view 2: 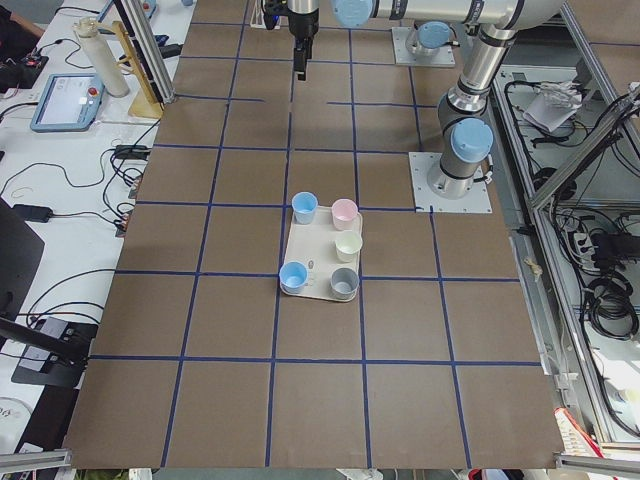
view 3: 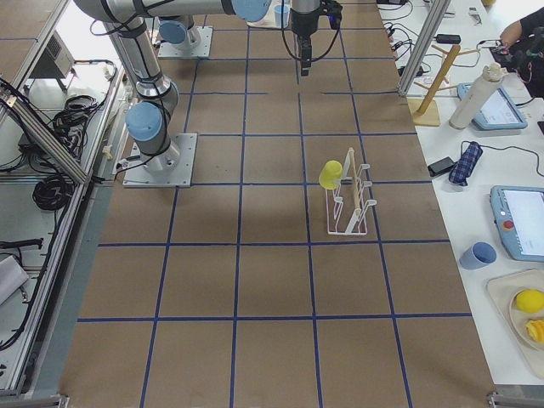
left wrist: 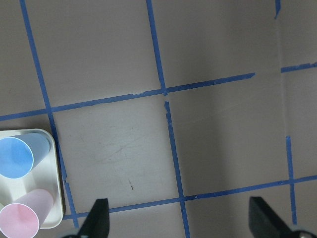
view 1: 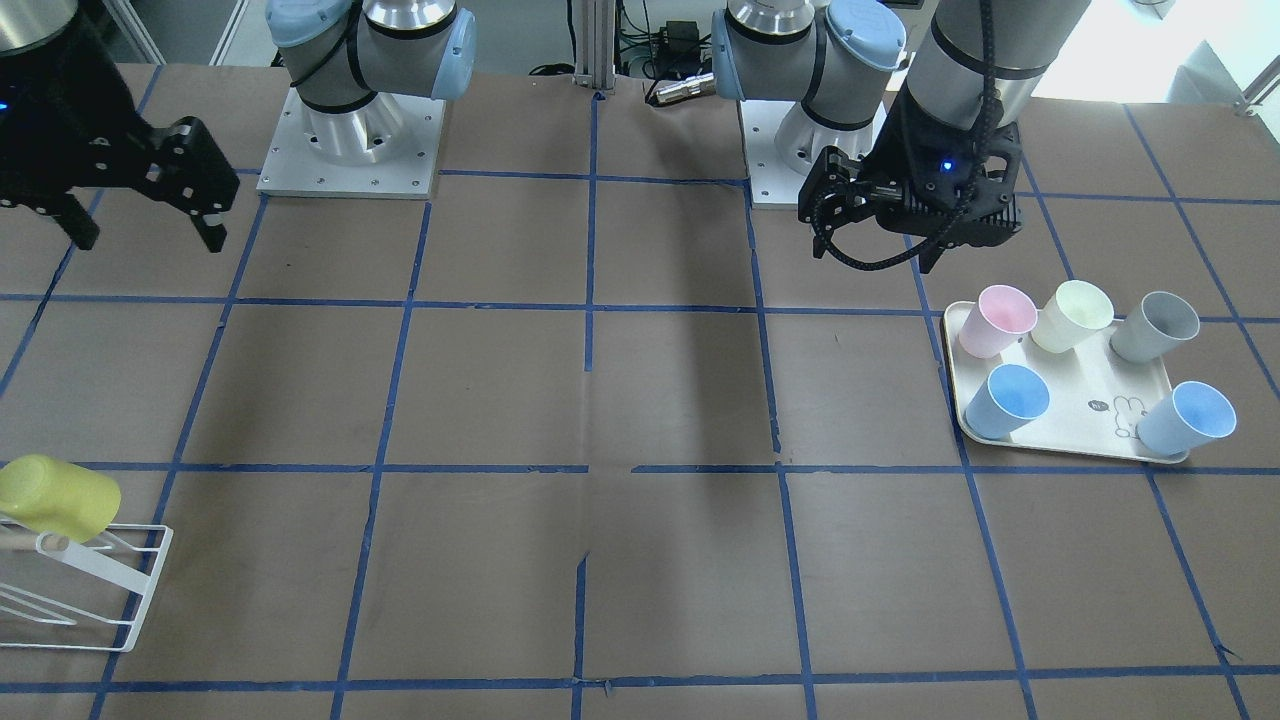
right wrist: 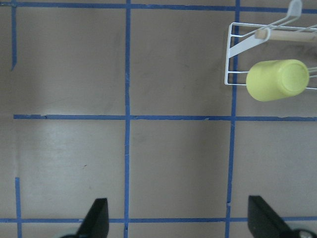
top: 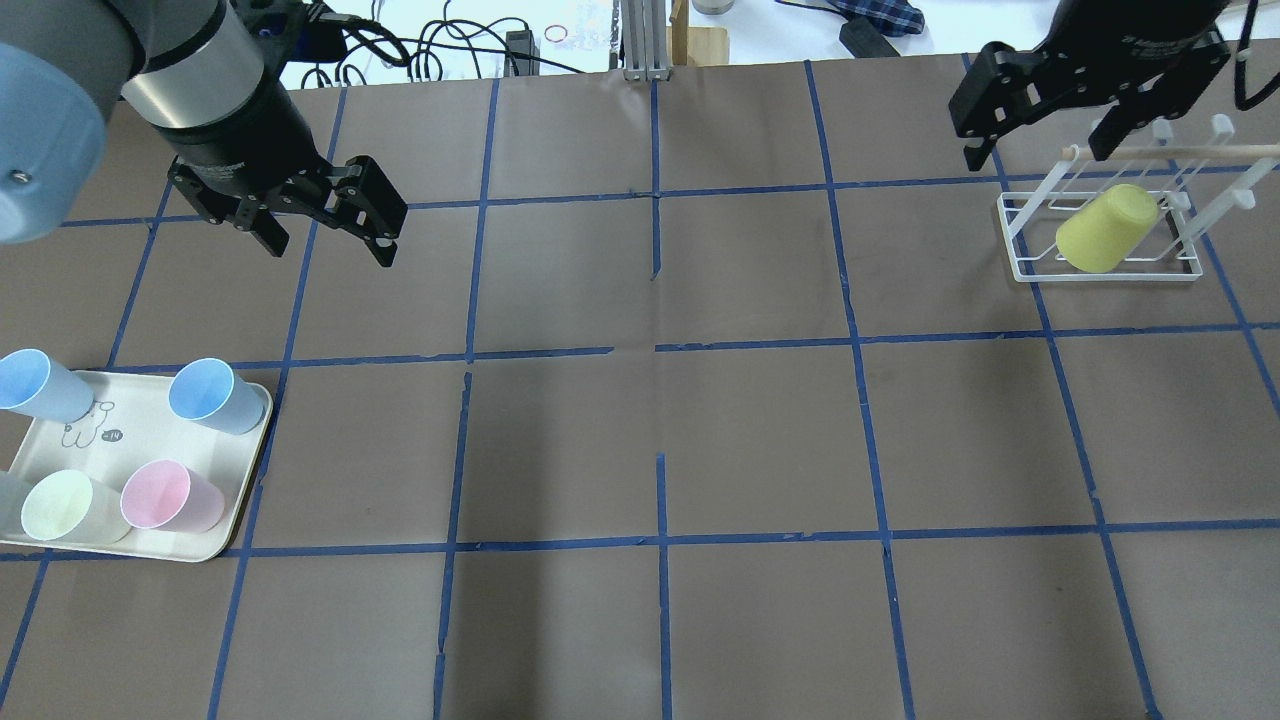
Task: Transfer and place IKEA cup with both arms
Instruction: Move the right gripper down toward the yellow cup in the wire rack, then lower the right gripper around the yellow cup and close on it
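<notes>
The bright yellow IKEA cup point(top: 1107, 229) rests tilted, bottom up, on a white wire drying rack point(top: 1100, 277) at the robot's right end of the tabletop point(top: 660, 430). The right gripper point(top: 1040, 150) hangs in the air apart from the rack, its fingers point(right wrist: 96, 218) spread wide and grasping nothing. The left gripper point(top: 330, 245) hovers over bare tabletop near a cream tray point(top: 235, 500) carrying pastel cups point(top: 160, 495), its fingers point(left wrist: 99, 218) likewise released and empty

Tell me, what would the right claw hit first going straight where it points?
Likely the bare table; the right claw points down beside, not over, the yellow cup on its rack.
</notes>
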Available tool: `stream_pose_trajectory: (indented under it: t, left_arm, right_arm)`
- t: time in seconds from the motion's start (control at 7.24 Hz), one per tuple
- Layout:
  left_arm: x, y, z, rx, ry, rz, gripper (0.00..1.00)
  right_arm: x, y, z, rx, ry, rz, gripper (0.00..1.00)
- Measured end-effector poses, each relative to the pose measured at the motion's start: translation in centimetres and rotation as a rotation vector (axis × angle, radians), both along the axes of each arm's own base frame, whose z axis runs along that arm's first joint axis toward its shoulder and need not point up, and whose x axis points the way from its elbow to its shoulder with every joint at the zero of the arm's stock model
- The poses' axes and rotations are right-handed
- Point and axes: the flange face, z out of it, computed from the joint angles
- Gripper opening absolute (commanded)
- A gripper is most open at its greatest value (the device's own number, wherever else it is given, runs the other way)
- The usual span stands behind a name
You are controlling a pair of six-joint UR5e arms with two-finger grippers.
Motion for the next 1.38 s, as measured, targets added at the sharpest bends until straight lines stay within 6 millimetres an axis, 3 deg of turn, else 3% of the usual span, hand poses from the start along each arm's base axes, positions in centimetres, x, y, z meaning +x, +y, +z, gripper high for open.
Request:
stream_pose_trajectory:
  t: [0.14, 0.41, 0.69, 0.97, 1.38]
  left_arm:
    - [0.0, -0.1, -0.1, 0.002, 0.001, 0.0, 1.0]
    - [0.0, 0.1, -0.3, 0.003, 0.0, 0.0, 1.0]
    - [0.1, 0.3, -0.6, 0.005, -0.004, 0.0, 1.0]
    - [0.1, 0.3, -0.6, 0.005, -0.005, -0.001, 1.0]
    - [0.0, 0.3, -0.6, 0.003, -0.004, -0.002, 1.0]
  right_arm:
    - [-3.4, -0.7, -0.3, -0.007, 0.006, 0.015, 1.0]
    - [-9.0, -3.3, -2.8, -0.011, 0.016, 0.078, 1.0]
    - [-12.5, -7.2, -7.7, -0.007, 0.019, 0.117, 1.0]
    - [-14.9, -9.8, -12.5, 0.018, 0.003, 0.168, 0.99]
    - [-16.4, -11.3, -16.8, 0.034, -0.048, 0.39, 0.98]
